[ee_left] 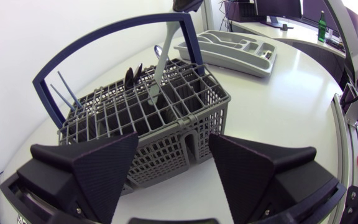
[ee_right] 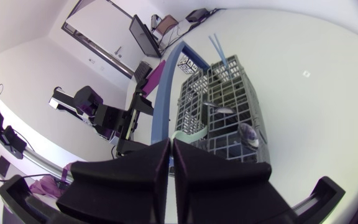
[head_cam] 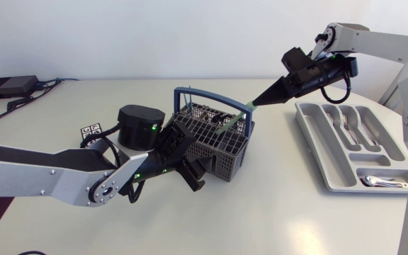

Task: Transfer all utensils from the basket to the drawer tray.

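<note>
1. Head view: the step in hand looks like lifting one utensil out of the basket point(head_cam: 214, 138). The right claw point(head_cam: 255, 104) is closed on the top end of a pale green utensil point(head_cam: 236, 118), which slants up out of the basket's grid. The next move probably calls for a lift clear of the blue handle point(head_cam: 211, 94), then a carry across to the drawer tray point(head_cam: 331, 170). The tray sits on the table point(head_cam: 275, 212) well apart from the basket, with forks point(head_cam: 346, 124) and a spoon point(head_cam: 384, 182) already in it. The left claw point(head_cam: 190, 159) lies close against the basket's near side.

2. Left wrist view: the left claw point(ee_left: 173, 149) is spread wide and holds nothing. The basket's near wall point(ee_left: 166, 146) stands just ahead, between its fingers point(ee_left: 86, 168); I cannot tell whether they touch it. The green utensil point(ee_left: 165, 46) rises from a middle cell into the right claw above. Thin blue sticks point(ee_left: 66, 93) and dark-handled pieces point(ee_left: 131, 76) remain, so the task is probably far from done.

3. Right wrist view: the right claw point(ee_right: 171, 146) is narrow, its fingers nearly together. The green utensil point(ee_right: 189, 134) emerges at their tips, with the basket point(ee_right: 229, 99) directly beyond.
</note>
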`<action>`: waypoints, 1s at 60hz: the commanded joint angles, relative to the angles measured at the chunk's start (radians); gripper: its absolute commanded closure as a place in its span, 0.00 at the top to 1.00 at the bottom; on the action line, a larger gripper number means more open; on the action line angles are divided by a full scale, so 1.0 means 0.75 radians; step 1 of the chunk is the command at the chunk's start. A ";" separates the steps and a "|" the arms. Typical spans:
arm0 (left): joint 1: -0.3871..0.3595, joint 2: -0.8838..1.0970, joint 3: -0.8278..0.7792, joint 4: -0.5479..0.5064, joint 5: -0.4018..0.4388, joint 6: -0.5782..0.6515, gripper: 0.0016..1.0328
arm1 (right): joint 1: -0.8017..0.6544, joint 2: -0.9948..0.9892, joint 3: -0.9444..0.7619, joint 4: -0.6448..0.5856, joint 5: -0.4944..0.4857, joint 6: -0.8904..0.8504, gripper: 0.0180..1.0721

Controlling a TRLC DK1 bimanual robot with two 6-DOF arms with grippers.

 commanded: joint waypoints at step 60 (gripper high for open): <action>-0.026 -0.040 -0.028 -0.022 -0.002 0.033 0.76 | -0.523 -0.456 -0.446 0.039 0.050 -0.191 0.05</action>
